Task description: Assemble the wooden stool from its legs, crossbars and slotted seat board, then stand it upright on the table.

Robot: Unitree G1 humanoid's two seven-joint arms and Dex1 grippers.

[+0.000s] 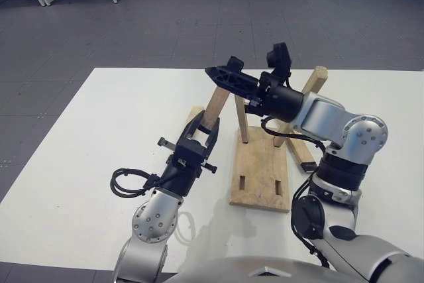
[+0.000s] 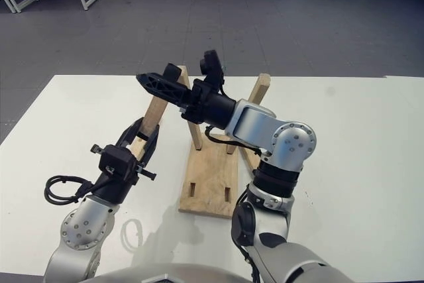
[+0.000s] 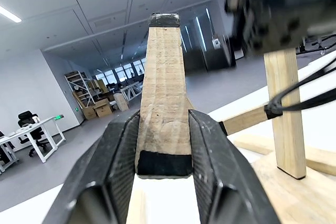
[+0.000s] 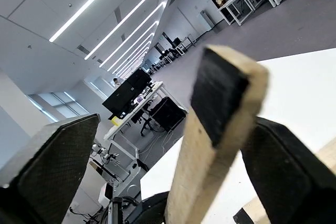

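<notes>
The stool's seat board [image 1: 262,177] lies flat near the middle of the white table [image 1: 93,137], slots facing up. Two legs rise from its far end.

The head views show the layout. A tilted leg [image 1: 216,103] leans toward the robot's right, a second leg [image 1: 242,120] stands nearly upright, and a third leg [image 1: 313,86] slants toward the right. A wooden bar [image 1: 302,153] lies just beside the board's right edge, partly under the right arm.

The left pincer [image 1: 202,130] is clamped on the lower part of the tilted leg. The left wrist view shows both fingers [image 3: 121,166] pressed flat against the wood. The right pincer [image 1: 222,71] sits at that leg's top. The right wrist view shows its fingers [image 4: 52,161] spread wide, with a gap on either side of the leg's dark end.

The table's far edge runs just behind the leg tops. White surface stretches wide on the left of the left arm and on the right of the right arm.
</notes>
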